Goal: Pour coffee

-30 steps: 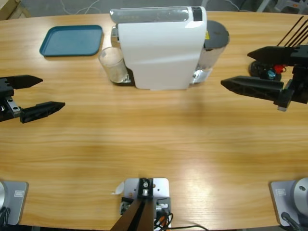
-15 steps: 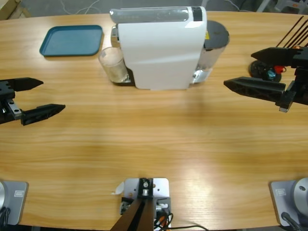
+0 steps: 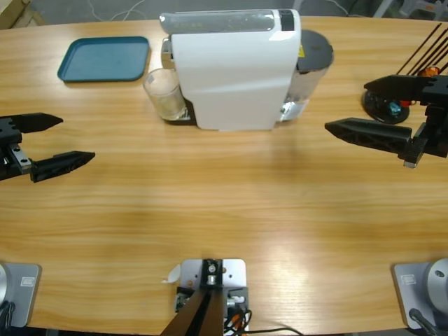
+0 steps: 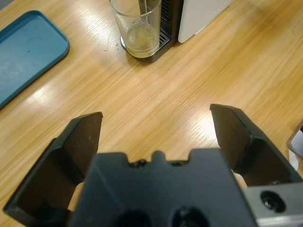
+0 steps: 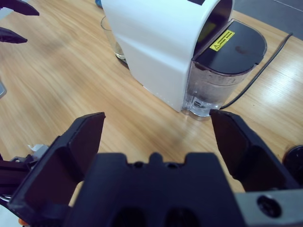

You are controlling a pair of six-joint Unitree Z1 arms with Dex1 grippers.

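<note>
A small clear glass tumbler [image 3: 164, 93] stands on the drip tray under the spout at the left end of the white coffee machine [image 3: 234, 70]. A shallow layer of pale amber coffee [image 4: 140, 40] lies in the bottom of the tumbler [image 4: 137, 23]. My left gripper [image 3: 77, 137] hovers open over the table's left side, well short of the glass and pointing toward it, with nothing between its fingers. On the table's right side my right gripper [image 3: 344, 105] is open and empty, facing the machine [image 5: 161, 52] from a distance.
A teal tray [image 3: 105, 59] lies at the back left, beyond the glass. The machine's clear water tank with a dark lid [image 5: 222, 66] is at its right end, with a black cable behind. A black stand with coloured capsules [image 3: 386, 105] sits behind my right gripper.
My right gripper has hardly moved. My left gripper has not moved. The glass has not moved.
</note>
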